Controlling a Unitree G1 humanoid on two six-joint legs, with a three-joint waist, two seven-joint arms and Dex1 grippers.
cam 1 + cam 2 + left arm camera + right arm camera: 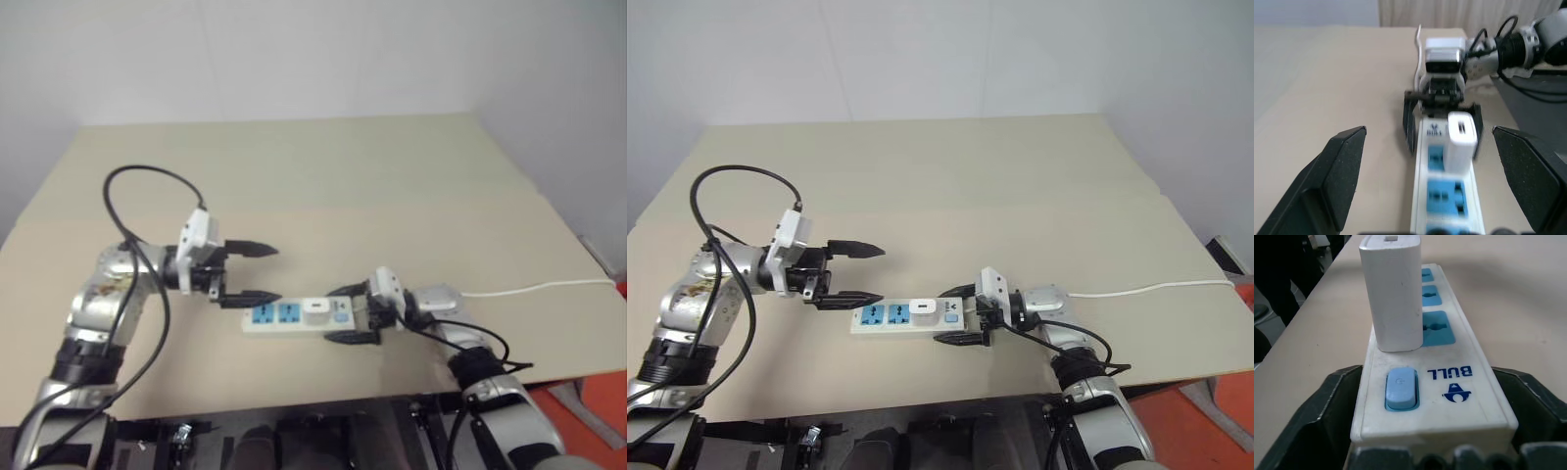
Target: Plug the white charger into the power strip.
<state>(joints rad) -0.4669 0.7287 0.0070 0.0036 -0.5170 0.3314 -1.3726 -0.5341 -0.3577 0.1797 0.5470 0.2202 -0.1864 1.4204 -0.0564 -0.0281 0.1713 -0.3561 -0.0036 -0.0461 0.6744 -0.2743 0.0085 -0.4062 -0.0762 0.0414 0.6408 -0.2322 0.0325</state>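
White charger [1392, 293] seated upright in power strip [1432, 396] (socket nearest switch); strip end flanked by spread right gripper [355, 313], left gripper [247, 274] released, clear.

Power strip [1447, 196] near end: cut off by the left wrist view's lower edge.
White charger [1392, 296] prongs: hidden inside the socket face.
Power strip switch end: its end face hidden behind the right tool [355, 313].
Thin white cable [539, 288]: runs off the bench [392, 176] edge, far end unseen.
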